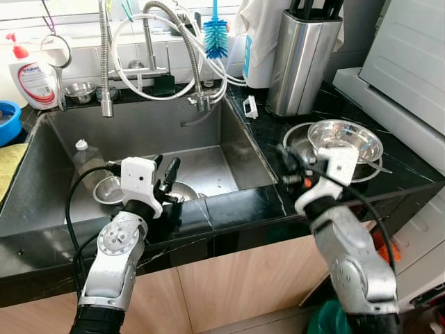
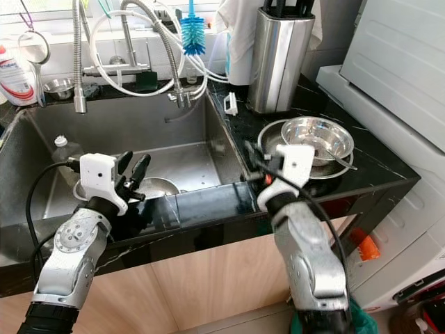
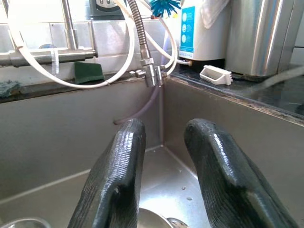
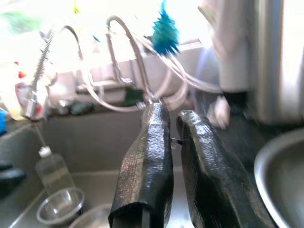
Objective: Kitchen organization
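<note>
A steel sink [image 1: 229, 132] holds a small steel bowl [image 1: 108, 189], a second steel bowl [image 1: 185, 190] near the front wall, and a clear plastic bottle [image 1: 86, 158] standing at the left. My left gripper [image 1: 165, 174] hovers over the sink's front edge, just above the second bowl, open with nothing between its fingers [image 3: 118, 166]. My right gripper [image 2: 254, 158] is above the black counter, at the sink's right rim, and its fingers [image 4: 149, 152] are shut on nothing. A shiny steel bowl [image 1: 345, 138] rests on a round plate right of that gripper.
A spring faucet [image 1: 105, 62] and white hoses hang over the sink's back. A steel knife block [image 1: 303, 59], a blue brush [image 1: 215, 36] and a soap bottle [image 1: 32, 80] line the back. A blue bowl [image 1: 7, 120] sits far left. A white appliance [image 1: 410, 62] bounds the right.
</note>
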{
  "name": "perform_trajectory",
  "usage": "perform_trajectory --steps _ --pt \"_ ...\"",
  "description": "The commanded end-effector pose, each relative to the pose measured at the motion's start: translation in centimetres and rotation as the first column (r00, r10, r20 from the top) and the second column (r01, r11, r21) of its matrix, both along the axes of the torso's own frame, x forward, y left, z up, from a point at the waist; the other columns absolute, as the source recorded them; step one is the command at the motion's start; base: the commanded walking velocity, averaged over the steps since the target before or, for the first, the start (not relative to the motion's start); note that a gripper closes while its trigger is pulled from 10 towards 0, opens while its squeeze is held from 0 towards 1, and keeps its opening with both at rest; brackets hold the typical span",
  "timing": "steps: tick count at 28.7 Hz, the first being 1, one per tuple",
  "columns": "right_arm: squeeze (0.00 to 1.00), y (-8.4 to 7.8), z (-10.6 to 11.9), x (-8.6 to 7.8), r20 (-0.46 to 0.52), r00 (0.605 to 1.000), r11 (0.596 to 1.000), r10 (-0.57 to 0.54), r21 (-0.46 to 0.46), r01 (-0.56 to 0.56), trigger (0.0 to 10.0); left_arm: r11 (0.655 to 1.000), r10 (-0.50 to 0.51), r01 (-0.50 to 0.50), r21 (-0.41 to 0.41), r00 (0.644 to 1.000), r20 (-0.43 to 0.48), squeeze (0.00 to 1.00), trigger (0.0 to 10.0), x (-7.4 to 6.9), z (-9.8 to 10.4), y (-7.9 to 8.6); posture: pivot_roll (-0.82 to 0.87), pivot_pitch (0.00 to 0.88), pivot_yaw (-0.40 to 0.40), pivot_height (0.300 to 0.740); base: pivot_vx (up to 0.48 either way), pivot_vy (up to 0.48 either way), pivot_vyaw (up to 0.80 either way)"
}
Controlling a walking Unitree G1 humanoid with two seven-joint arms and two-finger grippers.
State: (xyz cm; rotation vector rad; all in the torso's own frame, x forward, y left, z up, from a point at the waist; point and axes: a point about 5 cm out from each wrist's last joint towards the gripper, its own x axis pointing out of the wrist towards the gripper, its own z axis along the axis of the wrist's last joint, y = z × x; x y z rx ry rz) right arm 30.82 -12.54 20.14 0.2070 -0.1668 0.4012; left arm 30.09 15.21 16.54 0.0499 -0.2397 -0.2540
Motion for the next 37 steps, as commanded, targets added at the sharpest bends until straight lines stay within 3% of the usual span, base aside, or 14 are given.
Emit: perform_trajectory --steps 1,2,4,8,15,21,22,23,24,25,37 --pt "0.00 0.3 -0.9 0.5 -0.056 0.998 0.998 0.029 -0.048 -0.032 10.0 1.000 -0.014 0.014 -0.009 1.000 0.013 0.00 10.0 0.0 0.6 0.0 0.05 0.006 -0.020 0.740 0.000 0.000 0.00" --pt "0.00 0.6 -2.6 1.5 -0.176 0.984 0.988 0.029 -0.144 -0.055 10.0 0.999 -0.034 0.034 -0.014 0.999 0.007 0.00 10.0 0.0 0.6 -0.2 0.05 0.007 -0.019 0.740 0.000 0.000 0.00" --pt "0.00 0.9 -4.5 2.0 -0.286 0.958 0.976 0.036 -0.194 -0.095 10.0 0.998 -0.045 0.045 -0.038 0.999 0.003 0.00 10.0 -0.2 0.6 -0.2 0.05 0.009 -0.019 0.740 0.000 0.000 0.00" --pt "0.00 1.4 -5.7 2.8 -0.321 0.945 0.978 0.055 -0.175 -0.116 10.0 0.999 -0.051 0.051 -0.016 0.999 -0.002 0.00 10.0 -0.3 0.6 0.1 0.07 0.011 -0.020 0.740 0.000 0.000 0.00" --pt "0.00 2.4 -5.6 3.4 -0.326 0.938 0.976 0.120 -0.135 -0.171 10.0 0.999 -0.050 0.050 -0.015 0.999 -0.003 0.00 10.0 -0.2 0.7 0.3 0.07 0.011 -0.015 0.740 0.000 0.000 0.00" --pt "0.00 2.1 -6.3 3.8 -0.342 0.933 0.974 0.111 -0.148 -0.170 10.0 0.998 -0.056 0.056 -0.017 0.998 -0.004 0.00 10.0 -0.2 0.7 0.2 0.07 0.009 -0.015 0.740 0.000 0.000 0.00" --pt "0.07 1.8 -6.1 3.9 -0.337 0.936 0.979 0.103 -0.132 -0.156 10.0 0.998 -0.055 0.055 -0.017 0.998 -0.004 0.00 10.0 -0.2 0.8 0.2 0.07 0.009 -0.016 0.740 0.000 0.000 0.00" --pt "0.68 1.7 -5.9 3.9 -0.330 0.938 0.980 0.104 -0.127 -0.154 10.0 0.998 -0.054 0.053 -0.017 0.999 -0.004 0.00 10.0 -0.2 0.8 0.2 0.07 0.009 -0.015 0.740 0.000 0.000 0.00" --pt "0.68 1.7 -5.9 3.9 -0.330 0.938 0.980 0.104 -0.127 -0.154 10.0 0.998 -0.054 0.053 -0.017 0.999 -0.004 0.00 10.0 -0.2 0.8 0.2 0.07 0.009 -0.015 0.740 0.000 0.000 0.00" --pt "1.00 1.6 -5.8 3.9 -0.325 0.940 0.979 0.104 -0.131 -0.154 10.0 0.998 -0.054 0.054 -0.017 0.999 -0.004 0.00 10.0 -0.2 0.8 0.2 0.07 0.009 -0.015 0.740 0.000 0.000 0.00" --pt "1.00 1.2 -4.3 4.4 -0.258 0.964 0.983 0.068 -0.147 -0.108 10.0 0.999 -0.052 0.052 -0.017 0.999 -0.004 0.00 10.0 -0.2 0.8 0.3 0.07 0.006 -0.017 0.740 0.000 0.000 0.00"
